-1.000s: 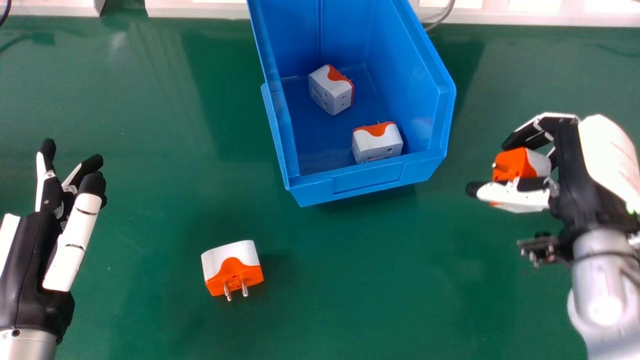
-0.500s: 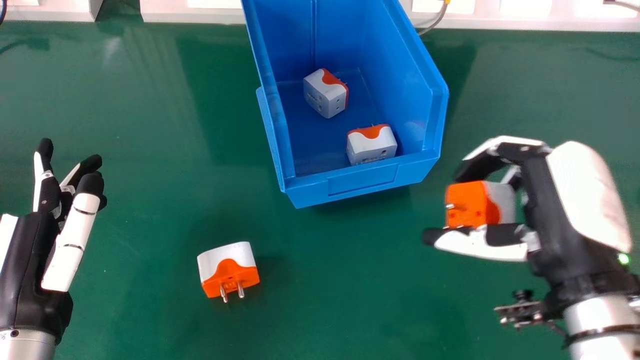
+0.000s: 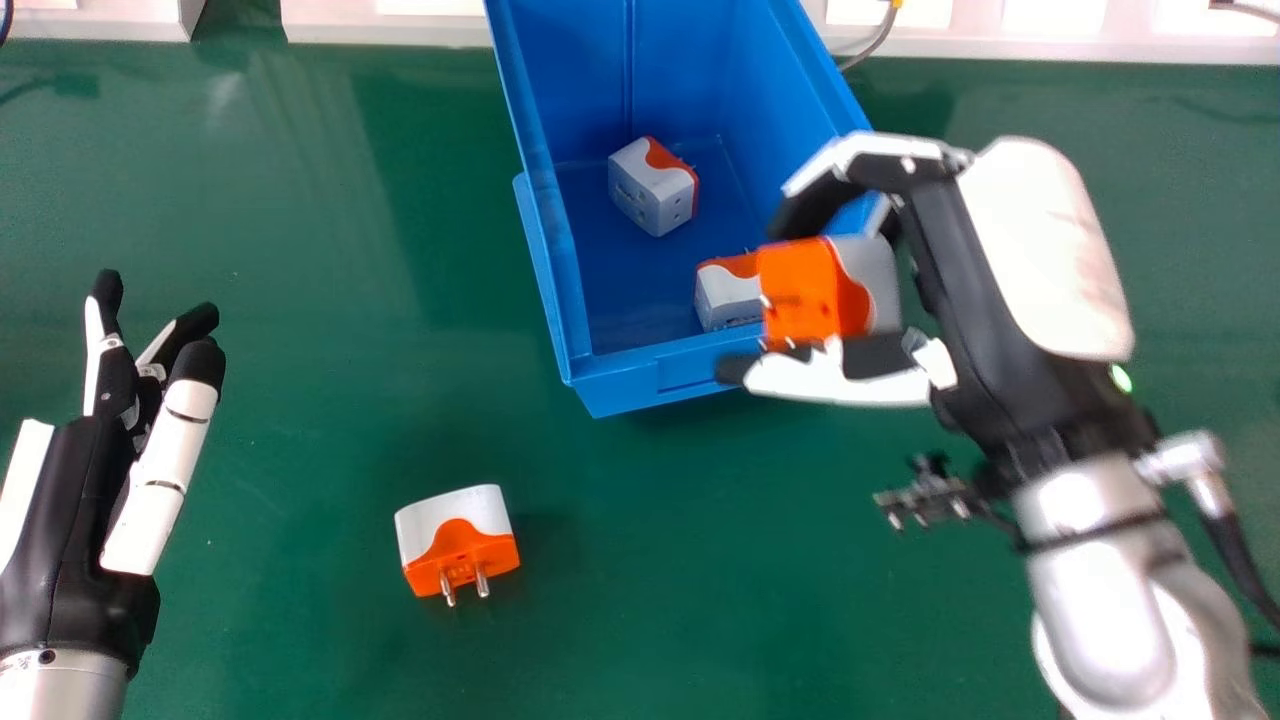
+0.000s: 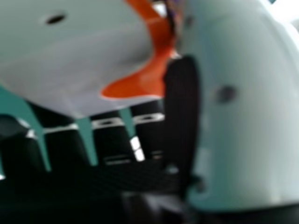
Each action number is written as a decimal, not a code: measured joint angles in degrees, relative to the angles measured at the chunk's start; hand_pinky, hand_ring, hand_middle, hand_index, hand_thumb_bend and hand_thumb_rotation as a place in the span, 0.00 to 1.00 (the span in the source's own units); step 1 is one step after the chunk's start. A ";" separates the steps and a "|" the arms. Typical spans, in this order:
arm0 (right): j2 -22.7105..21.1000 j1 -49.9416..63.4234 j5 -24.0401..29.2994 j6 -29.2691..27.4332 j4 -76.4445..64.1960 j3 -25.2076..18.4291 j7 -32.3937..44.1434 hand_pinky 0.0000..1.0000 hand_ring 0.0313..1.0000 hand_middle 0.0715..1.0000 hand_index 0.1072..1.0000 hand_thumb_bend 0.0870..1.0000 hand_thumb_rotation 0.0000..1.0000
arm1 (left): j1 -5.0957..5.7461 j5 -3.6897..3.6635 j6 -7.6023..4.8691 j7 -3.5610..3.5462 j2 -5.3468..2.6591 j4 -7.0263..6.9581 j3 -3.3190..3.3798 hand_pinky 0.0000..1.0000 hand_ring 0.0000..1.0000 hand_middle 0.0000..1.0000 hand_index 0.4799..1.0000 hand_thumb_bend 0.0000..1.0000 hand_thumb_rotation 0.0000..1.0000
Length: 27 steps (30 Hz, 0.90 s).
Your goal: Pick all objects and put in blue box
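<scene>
My right hand [image 3: 985, 290] has its fingers and thumb round an orange and white plug adapter [image 3: 812, 292], held over the right front part of the blue box [image 3: 625, 375]. In the right hand view, that adapter [image 4: 84, 65] lies against my right hand's thumb [image 4: 238, 107]. Inside the box rest two more adapters: one farther back [image 3: 650, 188], and one near the front wall [image 3: 727, 296], partly hidden by the held one. Another adapter [image 3: 457, 541] is on the green table, prongs toward me. At the left, my left hand [image 3: 75, 500] stays open and empty.
The green table [image 3: 300, 400] extends around the box. A white ledge [image 3: 390, 30] runs along its far edge, with a thin cable [image 3: 875, 45] hanging behind the box's right side.
My right hand has carried its adapter from the right side of the table to over the box, coming nearer first, then moving left and away. The left hand has shifted very slightly.
</scene>
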 measured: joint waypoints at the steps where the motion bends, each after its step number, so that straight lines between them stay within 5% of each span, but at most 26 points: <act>1: 0.36 -1.95 -0.24 -0.11 1.76 0.22 -0.03 0.09 0.11 0.15 0.41 0.44 0.13 | -0.01 -0.01 0.03 0.00 0.00 0.00 -0.07 0.89 0.92 0.92 0.82 0.57 0.84; 10: 2.28 -18.05 -0.92 -3.22 21.10 1.36 -3.02 0.06 0.06 0.08 0.41 0.43 0.14 | 0.04 0.21 0.03 0.48 -0.03 0.08 -0.18 0.89 0.92 0.92 0.81 0.58 0.84; 17: 3.34 -30.07 -2.74 -3.62 36.05 4.50 -4.07 0.18 0.23 0.28 0.41 0.43 0.14 | 0.18 0.16 -0.03 0.30 -0.06 -0.13 -0.39 0.91 0.92 0.92 0.82 0.57 0.84; 21: 4.71 -36.34 -3.72 -3.24 45.87 6.61 -5.53 0.19 0.24 0.31 0.42 0.44 0.13 | 0.30 0.21 -0.06 0.42 -0.08 -0.25 -0.53 0.90 0.92 0.92 0.81 0.57 0.84; 27: 8.07 -41.58 -4.90 -0.96 59.32 9.39 -8.79 0.26 0.36 0.41 0.45 0.46 0.01 | 0.69 0.50 -0.01 0.71 -0.12 -1.33 -0.82 0.89 0.92 0.92 0.82 0.56 0.84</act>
